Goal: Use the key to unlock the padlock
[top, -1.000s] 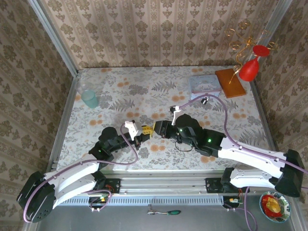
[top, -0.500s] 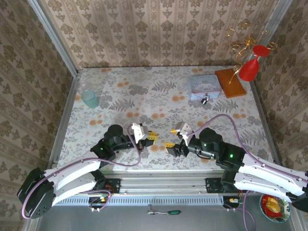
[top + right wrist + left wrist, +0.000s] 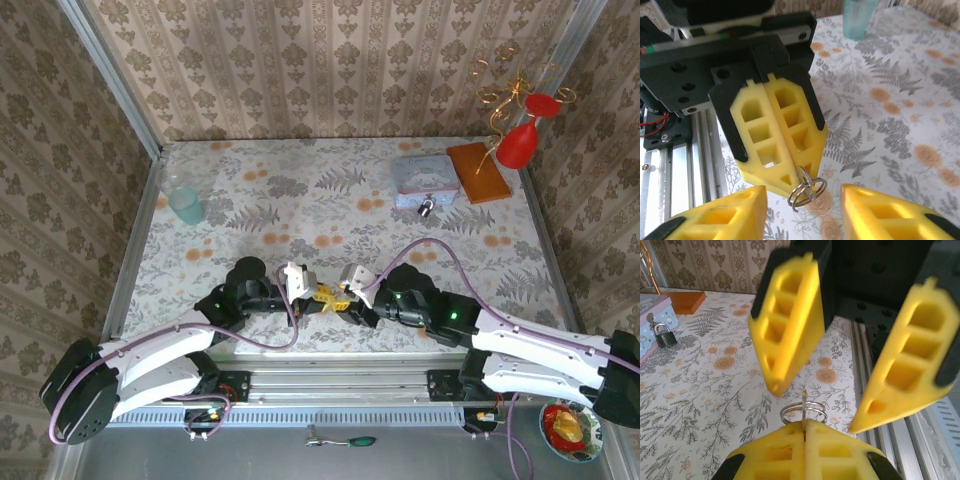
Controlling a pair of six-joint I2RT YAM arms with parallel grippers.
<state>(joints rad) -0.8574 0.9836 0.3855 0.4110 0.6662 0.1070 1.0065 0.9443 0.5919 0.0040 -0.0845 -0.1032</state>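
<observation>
While the left end effector [image 3: 320, 294] clamps the key [image 3: 804, 401], the right end effector [image 3: 346, 301] gapes open, padlock [image 3: 426, 208] at one o'clock.

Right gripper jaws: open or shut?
Open: right gripper fingers stand apart either side of the key ring, which the shut left gripper pinches.

Matt yellow fingers, bright wire, printed cover.

The fingers [image 3: 765, 135] of the left gripper [image 3: 805, 429] look like matt yellow moulded plastic in matt black mounts. The key [image 3: 804, 402] and its ring [image 3: 807, 192] are smooth, bright metal. The table [image 3: 300, 200] has a matt floral cover. The padlock [image 3: 666, 337] has a dull dark body and a shiny shackle. The tin [image 3: 425, 175] is pale blue, the block [image 3: 480, 170] glossy wood, and the cup [image 3: 186, 205] translucent plastic.
</observation>
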